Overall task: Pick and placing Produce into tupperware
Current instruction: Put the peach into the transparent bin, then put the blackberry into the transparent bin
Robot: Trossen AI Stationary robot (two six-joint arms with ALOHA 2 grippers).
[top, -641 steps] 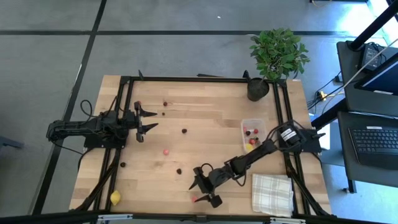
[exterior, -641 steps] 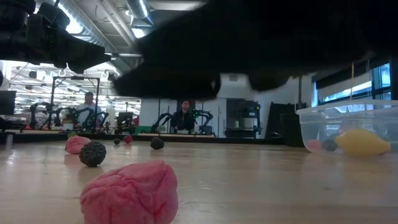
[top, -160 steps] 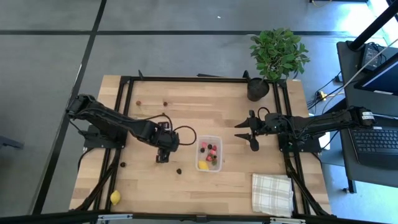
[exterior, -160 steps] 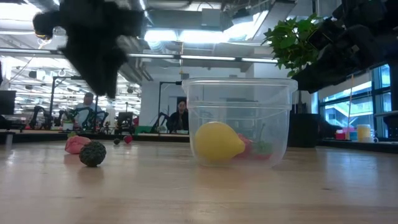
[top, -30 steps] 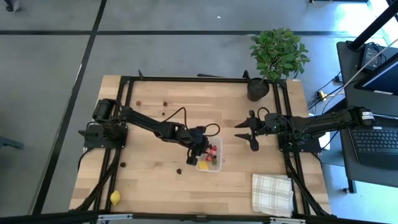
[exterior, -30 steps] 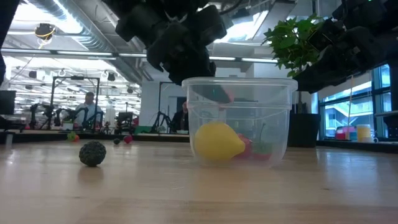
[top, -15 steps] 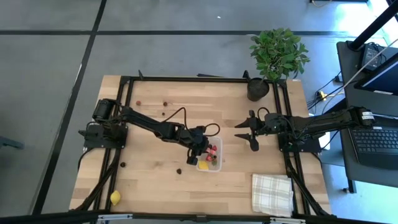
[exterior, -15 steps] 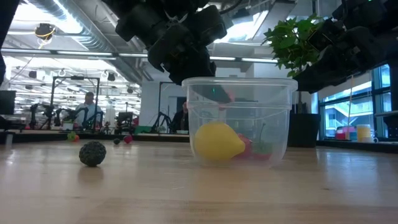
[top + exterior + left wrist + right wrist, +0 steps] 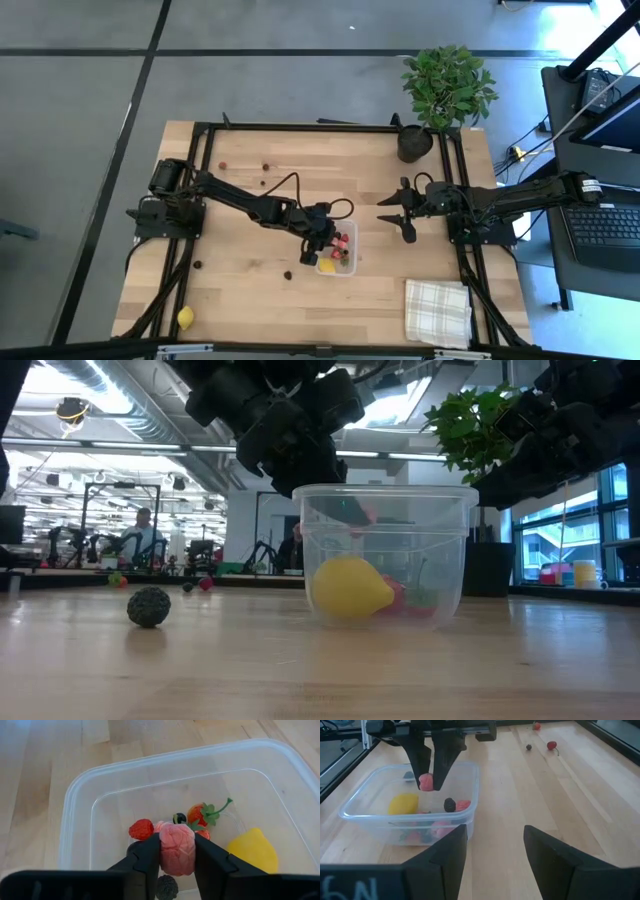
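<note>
The clear tupperware tub (image 9: 345, 262) (image 9: 385, 550) stands mid-table and holds a yellow lemon piece (image 9: 252, 850), a strawberry (image 9: 200, 814), a red berry (image 9: 141, 829) and a dark berry (image 9: 166, 886). My left gripper (image 9: 318, 243) (image 9: 176, 851) is over the tub's left part, shut on a pink berry piece (image 9: 176, 847). My right gripper (image 9: 395, 213) (image 9: 495, 830) waits open to the right of the tub, touching nothing. Loose produce rests on the table: a dark berry (image 9: 287, 274) (image 9: 148, 606) and a second lemon (image 9: 186, 318). My left gripper pinches the pink berry piece (image 9: 425, 782) by its two sides, between the two fingers (image 9: 147, 855). The fingers come from above, pointing down into the tub's open top. The piece is lifted clear, above the fruit on the tub's floor.
Small red and dark pieces lie near the far-left edge (image 9: 266, 166) (image 9: 222, 167) and at the left (image 9: 198, 265). A potted plant (image 9: 415, 142) stands at the far right corner. A checked cloth (image 9: 437, 311) lies at the near right. People show in the room beyond.
</note>
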